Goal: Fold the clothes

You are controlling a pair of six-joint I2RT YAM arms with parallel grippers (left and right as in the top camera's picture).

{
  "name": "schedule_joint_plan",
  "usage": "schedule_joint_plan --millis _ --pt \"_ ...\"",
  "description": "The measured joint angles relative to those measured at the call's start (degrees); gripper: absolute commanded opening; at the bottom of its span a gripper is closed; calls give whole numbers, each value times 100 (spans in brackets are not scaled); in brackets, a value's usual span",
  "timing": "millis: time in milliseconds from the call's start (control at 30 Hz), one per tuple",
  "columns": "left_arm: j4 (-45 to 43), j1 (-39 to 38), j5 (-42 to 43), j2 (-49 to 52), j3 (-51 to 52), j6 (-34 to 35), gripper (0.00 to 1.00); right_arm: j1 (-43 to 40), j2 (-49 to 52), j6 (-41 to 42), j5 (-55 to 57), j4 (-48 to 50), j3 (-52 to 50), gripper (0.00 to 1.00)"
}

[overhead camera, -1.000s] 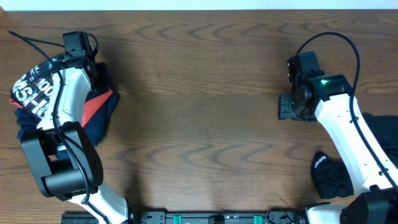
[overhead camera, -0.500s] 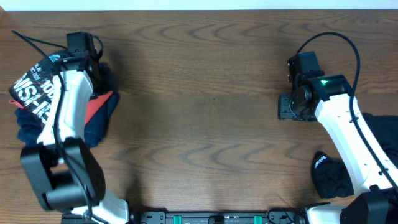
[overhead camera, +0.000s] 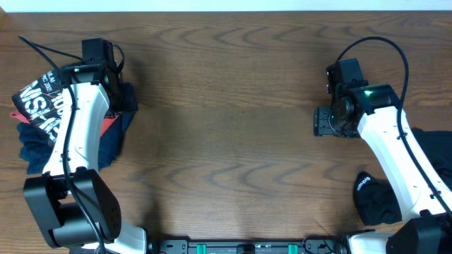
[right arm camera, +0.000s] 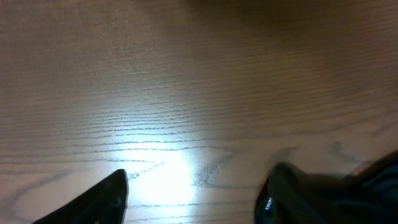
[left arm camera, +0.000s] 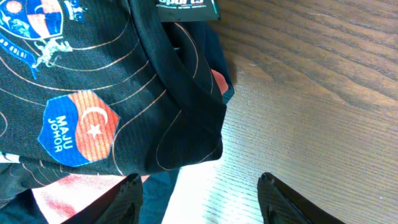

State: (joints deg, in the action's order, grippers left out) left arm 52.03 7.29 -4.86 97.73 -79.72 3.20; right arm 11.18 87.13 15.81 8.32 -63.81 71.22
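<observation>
The black T-shirt [left arm camera: 124, 81], red-blue badge [left arm camera: 78, 127] showing, lies bunched on the pile [overhead camera: 32, 144] at the table [overhead camera: 233, 141]'s left edge. The left gripper [left arm camera: 199, 183] hovers just beside its edge, spread wide and empty. The right gripper [right arm camera: 199, 177], wider still and empty, hangs over bare wood. Seems we're between grabs, with nothing spread flat. Next, I'd say, a hem needs pinching and dragging to the middle.

Wide open across the middle of the table [overhead camera: 233, 141], bare wood from near edge to far. Blocked at far left by the heaped clothes [overhead camera: 35, 106]. Cramped at lower right by a black garment [overhead camera: 373, 201] tucked beside the right arm [overhead camera: 395, 149].
</observation>
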Motion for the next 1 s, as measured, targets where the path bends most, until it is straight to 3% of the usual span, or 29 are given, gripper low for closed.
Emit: schedule_joint_plan --millis 33,233,333,467,733,867,1000 --pt "-13 -11 28 -2 0 0 62 0 0 7 -17 15 0 99" --pt "-319 -514 481 -216 4 -33 66 -2 0 -52 -319 968 0 99" --pt "-380 -1104 691 -348 4 -118 84 -2 0 -52 -542 1683 0 99" --pt "-188 -2087 903 -363 4 -173 90 -76 0 -52 -726 2358 9 99" --pt "872 -2441 1008 -822 35 -39 89 -774 -212 33 -793 1316 13 99" --pt "850 -2441 1003 -1864 107 -9 90 -1023 -931 92 -785 990 -13 99" --pt "291 -2671 866 -3300 682 -26 89 -964 -2184 131 -730 1235 -422 99"
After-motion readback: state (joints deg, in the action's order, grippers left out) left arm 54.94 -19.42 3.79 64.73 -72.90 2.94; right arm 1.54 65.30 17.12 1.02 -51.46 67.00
